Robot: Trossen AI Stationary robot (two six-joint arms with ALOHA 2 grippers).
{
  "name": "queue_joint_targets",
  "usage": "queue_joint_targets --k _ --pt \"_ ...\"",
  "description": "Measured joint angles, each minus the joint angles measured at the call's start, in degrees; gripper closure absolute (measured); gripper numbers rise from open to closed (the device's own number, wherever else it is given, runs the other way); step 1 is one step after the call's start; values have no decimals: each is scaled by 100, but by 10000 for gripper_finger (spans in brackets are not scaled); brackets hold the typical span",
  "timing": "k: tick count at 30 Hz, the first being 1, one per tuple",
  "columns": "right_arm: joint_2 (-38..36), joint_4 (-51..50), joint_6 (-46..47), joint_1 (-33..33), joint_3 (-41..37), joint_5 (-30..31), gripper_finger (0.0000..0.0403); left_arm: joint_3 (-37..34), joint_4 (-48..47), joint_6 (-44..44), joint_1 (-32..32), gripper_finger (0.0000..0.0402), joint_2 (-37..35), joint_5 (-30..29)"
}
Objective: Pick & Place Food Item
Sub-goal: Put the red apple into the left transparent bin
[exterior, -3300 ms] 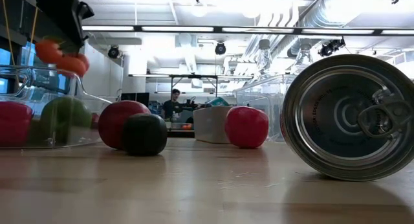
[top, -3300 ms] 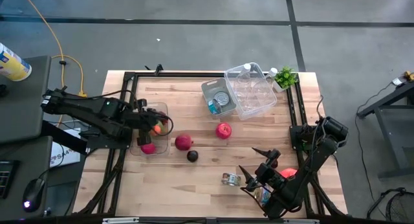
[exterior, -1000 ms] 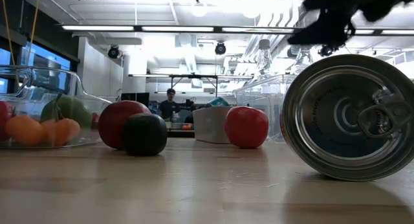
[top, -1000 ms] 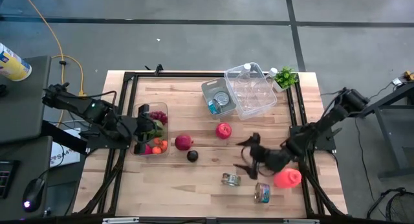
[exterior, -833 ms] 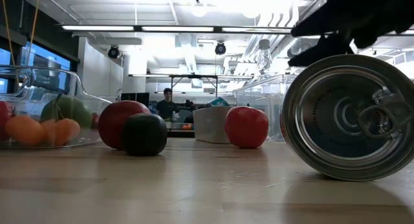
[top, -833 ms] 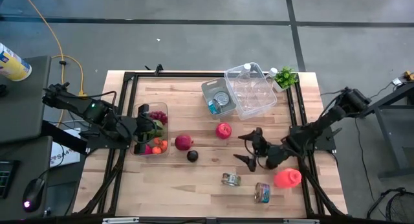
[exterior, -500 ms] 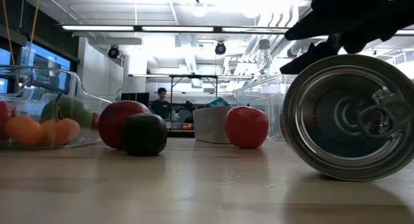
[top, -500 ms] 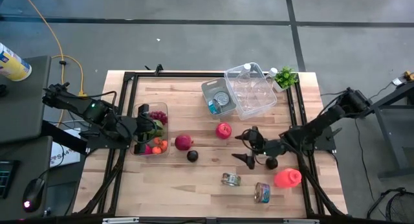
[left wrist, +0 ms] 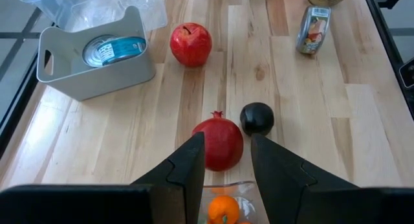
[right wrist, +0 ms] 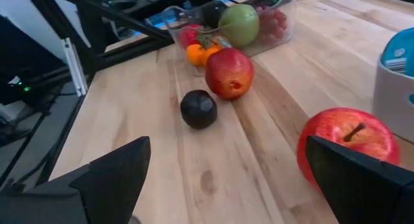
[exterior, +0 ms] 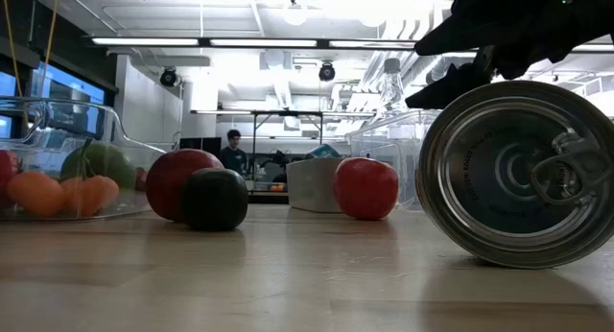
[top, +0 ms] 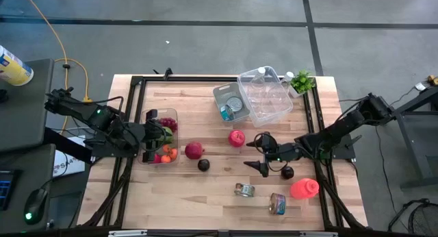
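Observation:
A red apple [top: 237, 137] lies on the table, with a pomegranate [top: 194, 150] and a small dark fruit [top: 203, 164] to its left. My right gripper [top: 258, 152] hangs open just right of the apple, its fingers wide apart and nothing between them; in its wrist view [right wrist: 239, 185] the apple [right wrist: 346, 143] is close ahead. My left gripper [top: 152, 135] stays above the clear fruit container [top: 171, 115] at the left, open with nothing between its fingers [left wrist: 226, 138]. The container holds oranges [exterior: 59, 193], a green apple [right wrist: 239, 24] and grapes.
Two cans [top: 243, 189] [top: 277, 203] lie near the front edge, one filling the low view [exterior: 523, 174]. A red object [top: 304, 188] and a dark ball [top: 287, 172] sit under the right arm. A grey bin [top: 217, 94], clear tub [top: 265, 94] and plant [top: 300, 81] stand at the back.
My right gripper has gone toward the table's far edge and a little left, toward the red apple, sinking somewhat and rolling about its own line. It has stayed open. The oranges my left gripper held are now in the clear container; the other fruits on the table and the cans have kept their places.

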Motion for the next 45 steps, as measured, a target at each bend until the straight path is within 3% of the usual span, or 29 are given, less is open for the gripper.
queue_joint_targets --k 4,9,20,32,45 --pt "0 6 -57 -11 0 29 6 -2 -2 11 1 283 0 0" --pt "150 98 -758 -177 2 497 6 -2 -2 83 1 283 0 0" --pt "1158 1017 -1130 -809 2 753 6 -266 27 86 2 283 -2 0" --pt "2016 1871 -1539 -1227 2 711 6 -527 1087 384 0 283 0 32" --pt "2603 1910 -1520 -1449 157 477 6 -528 1232 658 -4 283 72 40"
